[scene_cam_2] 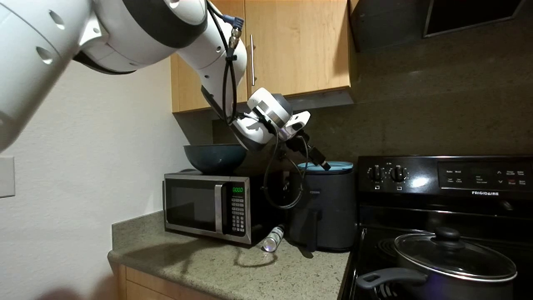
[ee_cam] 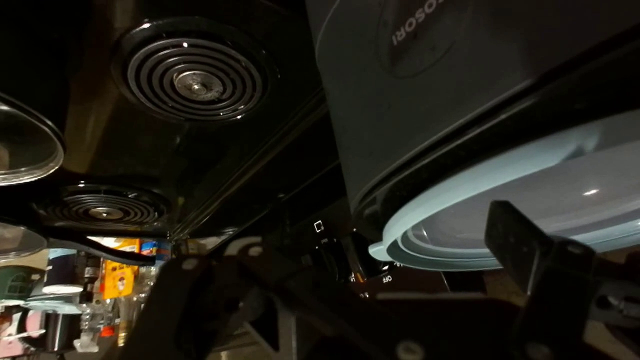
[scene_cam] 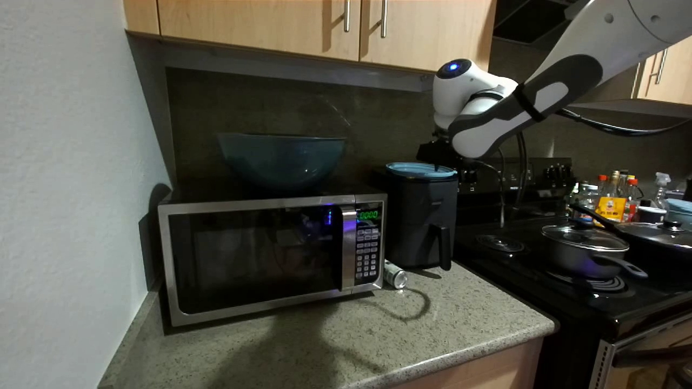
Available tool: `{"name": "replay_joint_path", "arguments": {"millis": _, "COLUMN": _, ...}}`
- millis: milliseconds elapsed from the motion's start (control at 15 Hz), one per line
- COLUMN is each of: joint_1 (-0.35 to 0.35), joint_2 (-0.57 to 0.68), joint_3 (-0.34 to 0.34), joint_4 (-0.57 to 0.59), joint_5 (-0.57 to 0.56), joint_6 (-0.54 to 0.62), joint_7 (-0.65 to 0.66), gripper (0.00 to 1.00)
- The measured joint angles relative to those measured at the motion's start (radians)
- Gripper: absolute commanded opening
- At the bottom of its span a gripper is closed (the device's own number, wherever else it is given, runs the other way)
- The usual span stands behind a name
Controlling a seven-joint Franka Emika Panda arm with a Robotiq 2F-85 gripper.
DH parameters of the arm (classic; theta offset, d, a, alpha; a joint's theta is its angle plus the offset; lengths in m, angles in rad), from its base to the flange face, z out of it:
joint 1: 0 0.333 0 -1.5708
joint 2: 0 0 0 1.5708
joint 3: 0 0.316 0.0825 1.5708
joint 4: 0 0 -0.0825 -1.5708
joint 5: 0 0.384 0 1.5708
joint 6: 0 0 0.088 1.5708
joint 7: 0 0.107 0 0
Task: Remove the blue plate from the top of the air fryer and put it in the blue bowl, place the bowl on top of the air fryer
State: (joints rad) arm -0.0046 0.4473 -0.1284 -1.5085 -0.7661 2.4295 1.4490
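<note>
The fryer [scene_cam_2: 335,208] carries the plate [scene_cam: 413,170], jaws wide at its rim

The pale wood cabinets [scene_cam_2: 300,46] hang high along the far side. The black stove [scene_cam_2: 420,208] fills the right, its control panel along the far edge. The white arm [scene_cam: 616,43] reaches in overhead and bends down toward the fryer. The speckled counter [scene_cam_2: 300,275] lies to the left of the stove, just beside it.

On the counter's left stands the microwave [scene_cam: 259,254], its display lit green. To its right, between it and the stove, the black fryer stands upright with its handle facing the near side. The bowl [scene_cam: 284,162], dark blue and wide, rests upright on top of the microwave.

On the stove, a lidded pan [scene_cam: 654,237] sits to the right, and a lidded pot [scene_cam: 573,262] stands to the left of it, on the near part.

The plate, light blue, lies on top of the fryer; a small tab juts from its rim. The gripper [ee_cam: 372,230] tilts down at the plate. Its jaws stand wide apart: in the wrist view one finger shows over the plate's inside, while the other shows out past the rim. I cannot tell whether either finger touches the plate.

Various bottles [scene_cam: 613,197] crowd the far right, beyond the pot. A can [scene_cam_2: 273,238] lies on its side on the counter, between the microwave and the fryer, one end toward the near side.
</note>
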Motion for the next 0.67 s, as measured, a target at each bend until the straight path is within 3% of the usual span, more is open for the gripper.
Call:
{"name": "replay_joint_path", "arguments": {"millis": 333, "joint_1": 0.002, "joint_2": -0.004, "joint_3": 0.01, "joint_4": -0.003, "joint_5": 0.11, "joint_6": -0.016, "joint_7": -0.173, "gripper": 1.0}}
{"name": "replay_joint_path", "arguments": {"millis": 667, "joint_1": 0.015, "joint_2": -0.002, "joint_3": -0.008, "joint_4": -0.001, "joint_5": 0.113, "joint_6": -0.015, "joint_7": -0.177, "gripper": 1.0}}
